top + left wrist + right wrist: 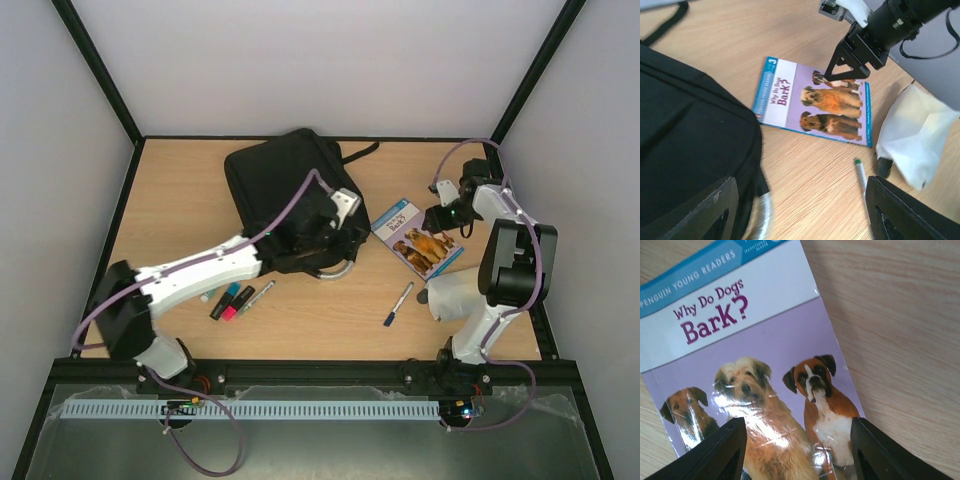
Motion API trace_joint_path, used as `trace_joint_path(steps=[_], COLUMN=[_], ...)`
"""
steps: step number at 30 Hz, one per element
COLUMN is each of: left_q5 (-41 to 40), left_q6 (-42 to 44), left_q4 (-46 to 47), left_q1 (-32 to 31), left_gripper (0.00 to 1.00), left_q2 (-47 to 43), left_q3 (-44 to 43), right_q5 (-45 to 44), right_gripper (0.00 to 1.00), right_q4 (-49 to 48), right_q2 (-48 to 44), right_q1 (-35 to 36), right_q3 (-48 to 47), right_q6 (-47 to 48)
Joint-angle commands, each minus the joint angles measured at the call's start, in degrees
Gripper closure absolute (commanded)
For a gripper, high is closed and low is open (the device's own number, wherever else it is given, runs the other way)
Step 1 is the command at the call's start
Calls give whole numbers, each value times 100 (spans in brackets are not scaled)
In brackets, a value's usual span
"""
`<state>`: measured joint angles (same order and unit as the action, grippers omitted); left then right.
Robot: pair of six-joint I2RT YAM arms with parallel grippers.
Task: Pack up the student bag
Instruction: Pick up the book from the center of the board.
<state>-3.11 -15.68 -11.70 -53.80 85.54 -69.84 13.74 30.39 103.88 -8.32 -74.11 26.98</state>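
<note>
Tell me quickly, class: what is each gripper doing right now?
Left gripper: open, holding nothing.
Right gripper: open, over the book, holding nothing.

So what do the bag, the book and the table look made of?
Student bag: likely matte black fabric, soft and sagging. Book: paper with a glossy cover, glare across the dogs. Table: pale wood or wood-look laminate, visible grain lines.

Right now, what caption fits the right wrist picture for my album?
Open right gripper hovers over the dog book on the wooden table.
</note>
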Motion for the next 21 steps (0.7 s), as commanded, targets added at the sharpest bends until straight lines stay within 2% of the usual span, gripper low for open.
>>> trace_joint_path(steps=[1,5,8,15,21], left_q5=[-167,-252,-201,-190,-108], left_q6=[-1421,-2332,-2832,-3556,-4045], left_q4=[371,416,634,868,875], left_q1=[-235,-356,-372,-361,-259], left_gripper=[27,28,29,28,26], left_q2=[989,1973,2384,3131,3776], left_q3=[-530,-1191,-1301,-1538,-2005], right_q5=[38,2,15,-98,-107], right_gripper=[42,42,42,48,45], right_q4=[488,441,383,310,329], right_q2=[34,89,90,147,385], right_q1=[-89,-147,-214,-425,-478], right_q3=[-118,-73,5,104,113], right_q6=[147,143,52,-18,35])
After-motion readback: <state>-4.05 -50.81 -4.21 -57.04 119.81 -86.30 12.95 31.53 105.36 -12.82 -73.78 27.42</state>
